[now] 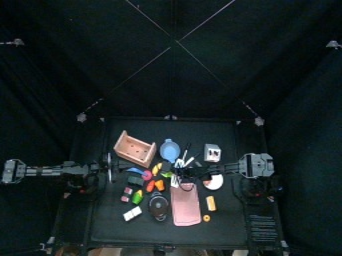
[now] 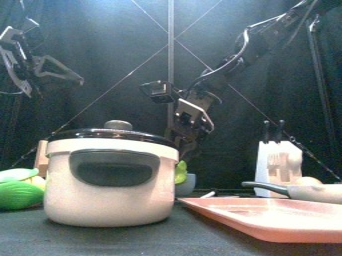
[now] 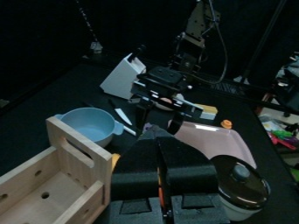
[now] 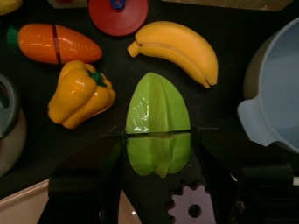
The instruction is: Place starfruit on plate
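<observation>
The green starfruit (image 4: 158, 131) lies flat on the black table, between a yellow pepper (image 4: 79, 92) and a blue bowl (image 4: 274, 87). My right gripper (image 4: 158, 147) hangs at a slant over it, open, one jaw on either side of the fruit and not closed on it. In the top view this gripper (image 1: 178, 180) reaches into the middle of the table. The pink plate (image 1: 189, 207) lies beside it toward the table's front, with nothing on its near part (image 2: 267, 212). My left gripper (image 3: 163, 166) rests shut at the table's left side.
A banana (image 4: 181, 48), a carrot (image 4: 52, 42) and a red piece (image 4: 117, 13) lie close to the starfruit. A white pot with a black lid (image 2: 114, 175) stands at the front. A wooden crate (image 1: 134, 148) sits at the back left.
</observation>
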{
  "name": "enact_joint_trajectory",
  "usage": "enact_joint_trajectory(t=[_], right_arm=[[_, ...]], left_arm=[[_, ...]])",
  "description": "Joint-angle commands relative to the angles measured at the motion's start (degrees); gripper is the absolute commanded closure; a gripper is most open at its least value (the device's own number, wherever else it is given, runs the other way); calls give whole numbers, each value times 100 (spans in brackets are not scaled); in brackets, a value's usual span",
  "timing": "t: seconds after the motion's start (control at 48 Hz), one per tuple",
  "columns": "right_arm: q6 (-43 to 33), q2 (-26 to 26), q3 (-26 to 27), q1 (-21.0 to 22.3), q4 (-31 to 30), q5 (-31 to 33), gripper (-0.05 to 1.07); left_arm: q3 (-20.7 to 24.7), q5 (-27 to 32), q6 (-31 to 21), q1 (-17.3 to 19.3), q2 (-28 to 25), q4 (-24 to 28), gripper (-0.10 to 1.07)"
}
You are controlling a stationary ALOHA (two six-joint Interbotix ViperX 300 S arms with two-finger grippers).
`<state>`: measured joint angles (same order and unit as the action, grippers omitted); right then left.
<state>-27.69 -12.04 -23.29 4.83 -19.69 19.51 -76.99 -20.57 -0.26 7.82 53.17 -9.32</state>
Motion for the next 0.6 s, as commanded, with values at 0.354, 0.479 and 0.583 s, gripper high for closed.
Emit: enact_joint_trajectory(t=[0.354, 0.479, 0.583], right_arm=[[-387, 1380, -1037, -149, 1301, -861, 43], [-914, 1477, -1406, -237, 1213, -1354, 43], [-1239, 1494, -1600, -360, 1090, -1617, 43]], left_arm=[[141, -53, 18, -237, -18, -114, 100], [132, -53, 18, -272, -18, -105, 100], [132, -53, 18, -281, -18, -105, 100]])
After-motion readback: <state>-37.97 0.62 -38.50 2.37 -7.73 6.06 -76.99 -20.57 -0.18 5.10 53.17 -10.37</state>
